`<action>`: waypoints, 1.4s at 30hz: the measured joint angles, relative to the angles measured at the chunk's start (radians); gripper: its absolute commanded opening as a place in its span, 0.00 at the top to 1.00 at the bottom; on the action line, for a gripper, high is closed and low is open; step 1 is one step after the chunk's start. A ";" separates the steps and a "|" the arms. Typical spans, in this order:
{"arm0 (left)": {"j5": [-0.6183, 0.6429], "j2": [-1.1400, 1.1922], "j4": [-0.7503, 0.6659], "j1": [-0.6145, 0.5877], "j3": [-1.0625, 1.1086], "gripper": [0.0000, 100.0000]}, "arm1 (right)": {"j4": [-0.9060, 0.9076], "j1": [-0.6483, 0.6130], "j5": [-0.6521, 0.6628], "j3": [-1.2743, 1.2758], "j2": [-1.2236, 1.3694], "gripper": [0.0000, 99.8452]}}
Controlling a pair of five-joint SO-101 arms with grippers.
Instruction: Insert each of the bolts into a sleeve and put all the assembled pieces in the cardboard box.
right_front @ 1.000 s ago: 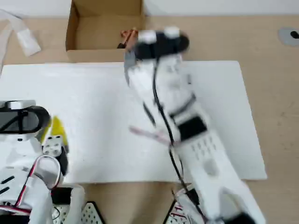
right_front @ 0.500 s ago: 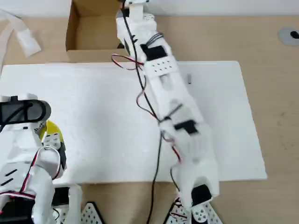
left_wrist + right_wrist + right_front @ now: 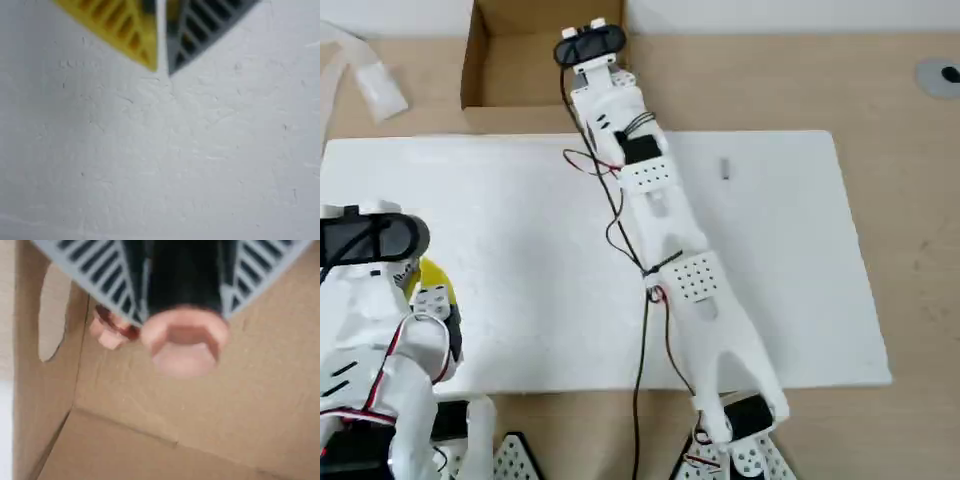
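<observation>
The right arm [image 3: 660, 200] stretches from the near edge of the surface [image 3: 905, 200] across the white board [image 3: 520, 250] to the cardboard box [image 3: 475, 70] at the far side, with its wrist over the right part of the box. Seen from the wrist, the right end effector [image 3: 182, 317] is inside the box, its grey fingers [image 3: 100, 270] closed on an assembled piece [image 3: 185, 342]: a black sleeve with a copper-coloured bolt head showing at its end. The piece hangs above the cardboard and does not touch it. A second piece [image 3: 111, 331] with a similar copper-coloured head lies in the box just beside the held one, close to a side wall.

The left arm [image 3: 380, 340] is at the near left corner of the board. The left end effector [image 3: 161, 67], one finger yellow and one grey, hangs just above the bare board, drawn narrow with its tips almost touching and nothing between them.
</observation>
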 measured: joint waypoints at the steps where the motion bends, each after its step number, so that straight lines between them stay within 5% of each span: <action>1: 0.000 0.000 0.000 0.000 0.000 0.99 | 0.032 0.000 -0.003 -0.006 0.000 0.80; 5: 0.000 0.000 0.008 0.000 0.002 0.99 | 0.192 0.000 -0.005 -0.035 -0.026 0.80; 11: 0.000 0.000 0.092 0.000 0.002 0.99 | 0.476 0.000 -0.017 -0.035 -0.161 1.00; 21: 0.000 0.000 0.051 0.000 0.109 0.99 | 1.152 -0.028 -0.091 -0.037 -0.526 0.99; 27: 0.000 0.000 -0.052 0.000 0.313 0.99 | 1.214 0.012 -0.091 0.021 -0.671 0.99; 32: 0.000 0.008 -0.089 0.000 0.413 0.99 | 1.214 -0.008 -0.094 0.396 -0.979 0.99; 37: 0.000 0.008 -0.098 0.000 0.445 0.99 | 1.214 -0.092 -0.092 1.013 -1.482 0.99; 42: 0.000 0.005 -0.121 0.000 0.494 0.99 | 1.129 -0.034 -0.091 1.616 -1.972 0.99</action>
